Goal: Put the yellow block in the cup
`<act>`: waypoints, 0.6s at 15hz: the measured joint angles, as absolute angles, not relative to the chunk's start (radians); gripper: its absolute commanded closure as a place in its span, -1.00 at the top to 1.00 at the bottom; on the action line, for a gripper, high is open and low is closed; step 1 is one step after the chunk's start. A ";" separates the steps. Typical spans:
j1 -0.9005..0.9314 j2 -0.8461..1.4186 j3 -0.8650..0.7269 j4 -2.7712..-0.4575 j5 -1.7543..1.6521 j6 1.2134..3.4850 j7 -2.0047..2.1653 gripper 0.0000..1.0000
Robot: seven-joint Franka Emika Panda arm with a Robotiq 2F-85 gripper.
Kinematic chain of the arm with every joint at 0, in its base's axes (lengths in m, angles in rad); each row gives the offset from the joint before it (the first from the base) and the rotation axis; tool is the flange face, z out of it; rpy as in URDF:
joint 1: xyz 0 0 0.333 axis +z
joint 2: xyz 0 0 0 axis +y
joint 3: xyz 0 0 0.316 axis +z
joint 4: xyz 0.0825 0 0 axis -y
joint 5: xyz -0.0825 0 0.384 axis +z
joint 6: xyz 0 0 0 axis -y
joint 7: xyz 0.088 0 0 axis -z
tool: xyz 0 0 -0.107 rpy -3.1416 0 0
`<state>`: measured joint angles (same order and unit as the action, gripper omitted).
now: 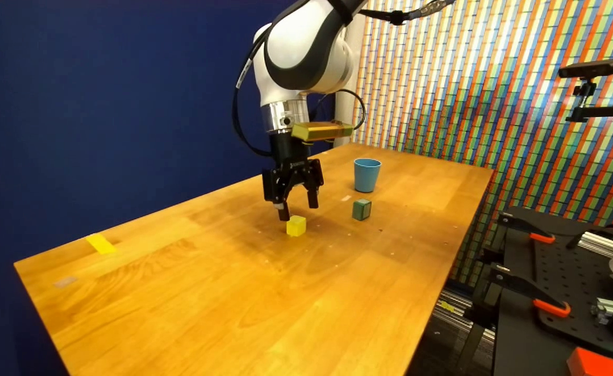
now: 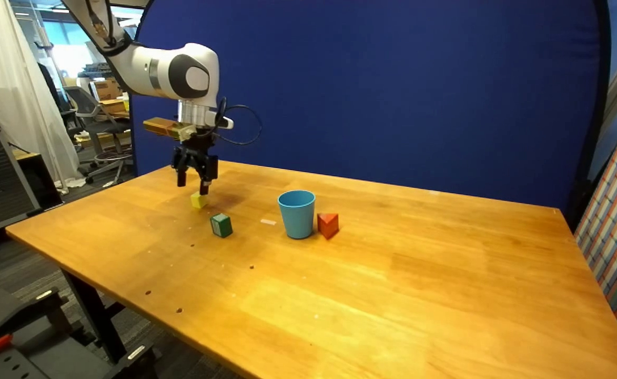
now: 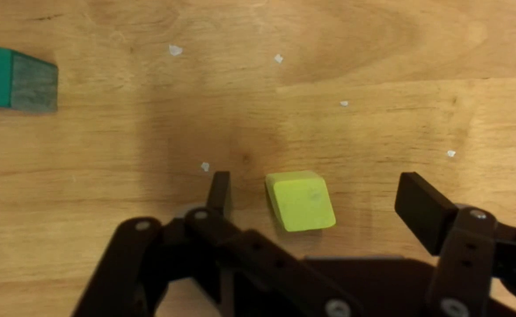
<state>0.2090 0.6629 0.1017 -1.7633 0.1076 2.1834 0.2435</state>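
The yellow block point(image 1: 296, 226) sits on the wooden table and also shows in an exterior view point(image 2: 199, 200). In the wrist view the yellow block point(image 3: 304, 204) appears between the fingers, nearer the left one, touching neither. My gripper point(image 1: 298, 210) is open and empty, just above the block; it also shows in an exterior view point(image 2: 192, 188) and in the wrist view point(image 3: 317, 202). The light blue cup point(image 1: 367, 176) stands upright on the table, apart from the block, and also shows in an exterior view point(image 2: 297, 216). The cup is out of the wrist view.
A dark green block point(image 1: 361, 209) lies between the yellow block and the cup, also in the wrist view point(image 3: 33, 81). A red-orange wedge-shaped block point(image 2: 327, 225) stands right beside the cup. Yellow tape point(image 1: 101, 243) lies near a table edge. A blue backdrop point(image 2: 371, 95) stands behind the table.
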 measured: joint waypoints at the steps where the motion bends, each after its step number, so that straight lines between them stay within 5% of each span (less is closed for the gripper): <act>1: 0.209 0.683 0.099 -1.739 0.108 2.172 0.246 0.12; 7: 0.209 0.767 0.094 -1.629 0.108 2.107 0.266 -0.75; 9: 0.207 0.772 0.093 -1.611 0.113 2.092 0.274 -0.66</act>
